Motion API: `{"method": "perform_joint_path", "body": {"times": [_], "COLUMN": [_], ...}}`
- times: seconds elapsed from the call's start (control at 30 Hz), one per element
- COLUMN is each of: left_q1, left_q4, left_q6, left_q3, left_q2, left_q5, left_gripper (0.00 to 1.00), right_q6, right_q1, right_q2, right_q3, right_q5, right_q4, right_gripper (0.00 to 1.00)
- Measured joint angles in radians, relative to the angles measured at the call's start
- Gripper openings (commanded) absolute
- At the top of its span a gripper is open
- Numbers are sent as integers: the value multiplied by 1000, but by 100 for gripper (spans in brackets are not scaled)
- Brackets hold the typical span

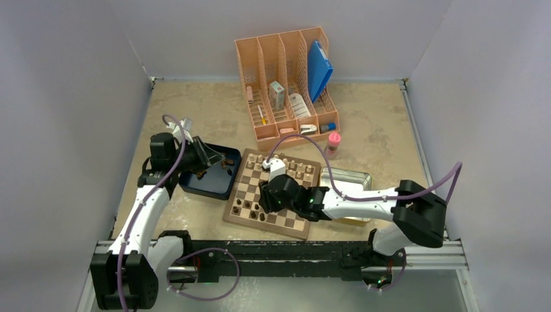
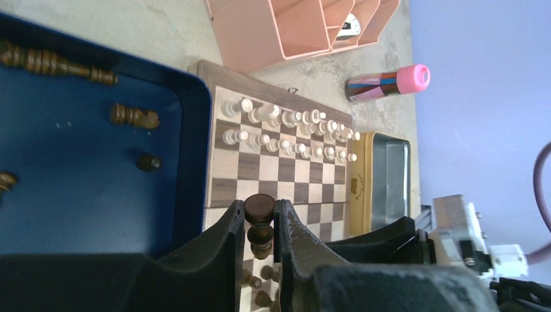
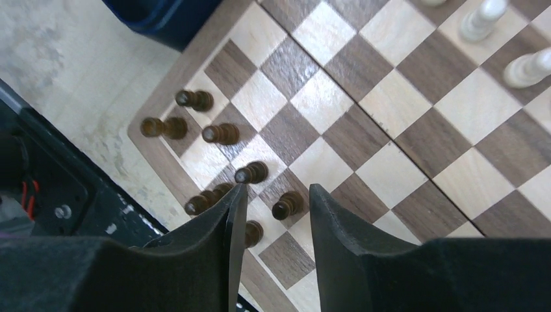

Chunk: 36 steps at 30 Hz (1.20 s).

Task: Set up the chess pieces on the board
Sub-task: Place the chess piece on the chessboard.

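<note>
left pincer (image 2: pixel 260 218) is closed on one dark chess piece (image 2: pixel 259 207), over the right side of the blue tray (image 2: pixel 78 182), just beside the board (image 2: pixel 286 175). right pincer (image 3: pixel 278 192) hangs partly open, gripping nothing, above the dark pieces (image 3: pixel 250 173) standing at the board's near-left corner.

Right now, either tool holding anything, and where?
Left tool pinches a dark chess piece just below its round head. Right tool open, empty, over the board.

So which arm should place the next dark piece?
Right: the left gripper holds a dark brown wooden chess piece near the checked wooden board; the right gripper is open, empty, to take it over.
</note>
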Motion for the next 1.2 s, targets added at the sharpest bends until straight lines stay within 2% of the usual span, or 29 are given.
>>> {"method": "perform_joint_path", "body": {"times": [0.23, 0.37, 0.57, 0.73, 0.93, 1.13, 1.2], "left_q1": [0, 1, 1, 1, 1, 1, 1], "left_q4": [-15, 19, 52, 83, 109, 110, 117], "left_q6": [-236, -419, -599, -688, -766, -807, -824], "left_q3": [-11, -56, -78, -90, -122, -128, -132], "left_q2": [-21, -80, -84, -92, -117, -121, -124], "left_q5": [67, 127, 206, 259, 321, 351, 356], "left_gripper": [0, 0, 0, 0, 0, 0, 0], "right_q6": [-12, -66, -204, -345, -481, -537, -542], "right_q1": [2, 17, 58, 102, 159, 177, 177], "right_q2": [-43, -98, -113, -81, 24, 83, 83], "right_q3": [100, 114, 162, 164, 169, 179, 179], "right_q5": [72, 76, 145, 216, 357, 441, 447], "right_q4": [-17, 96, 227, 356, 453, 461, 473], "right_gripper": [48, 57, 57, 56, 46, 24, 22]}}
